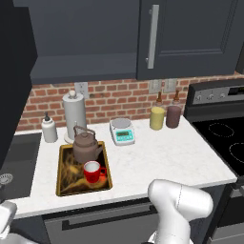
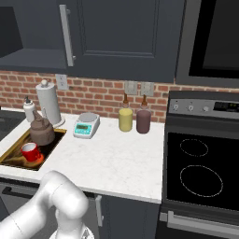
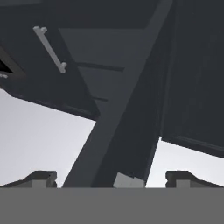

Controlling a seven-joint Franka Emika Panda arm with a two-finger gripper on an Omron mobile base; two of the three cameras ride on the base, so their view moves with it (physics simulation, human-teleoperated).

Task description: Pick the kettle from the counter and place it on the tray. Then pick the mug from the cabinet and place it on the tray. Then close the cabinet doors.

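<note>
Hand [image 3: 111, 178] wide open (empty), before cabinet doors [image 3: 127, 127].

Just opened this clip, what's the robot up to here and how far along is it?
The kettle and the red mug both sit on the tray on the counter, so only the cabinet doors remain. One door with its bar handle looks shut. The hand view shows the gripper open and empty, its tips either side of a dark door's edge, so it seems to be working on closing that one.
</note>
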